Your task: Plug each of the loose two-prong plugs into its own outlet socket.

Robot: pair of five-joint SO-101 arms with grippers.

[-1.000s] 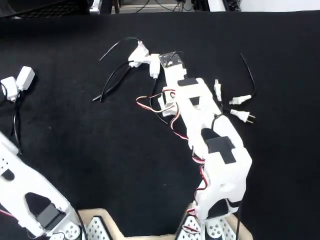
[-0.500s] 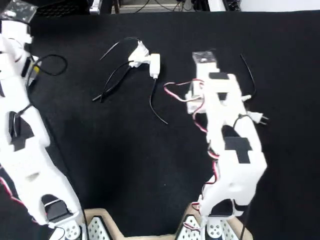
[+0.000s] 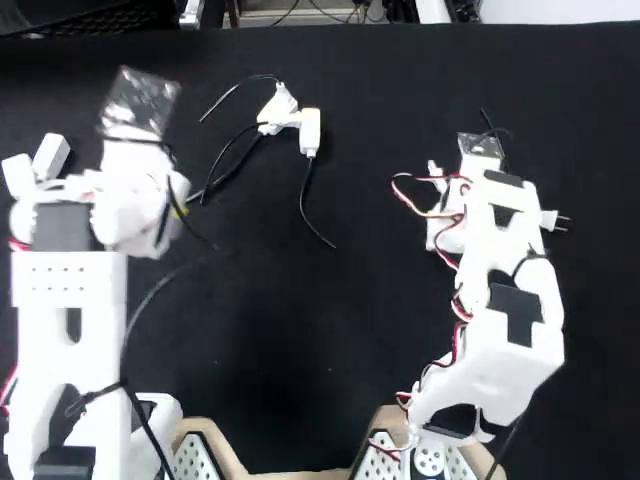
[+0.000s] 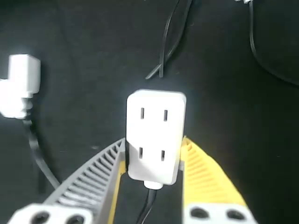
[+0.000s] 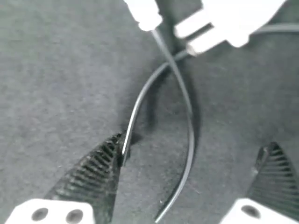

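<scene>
Left claw (image 4: 154,142) is clamped on the socket (image 4: 156,125), grey and yellow fingers on its two sides, slot face bare. It looks held up off the table (image 3: 350,330), left side. Right claw (image 5: 191,144) is spread wide and holds nothing, low over a black cable (image 5: 183,107) on the right side. A plug (image 5: 229,21) lies just beyond it, toward the far edge, prongs bare. A second plug (image 3: 548,220) lies just right of the right arm. Far middle, a joined pair (image 3: 292,120) looks done.

Step in hand, likely: right picks up a plug. To do it well, pass the cable and close on the plug's white body, leaving the prongs free. The cable between the fingers could get pinched instead. Then square the prongs to one slot pair, with the left holding the socket steady.
</scene>
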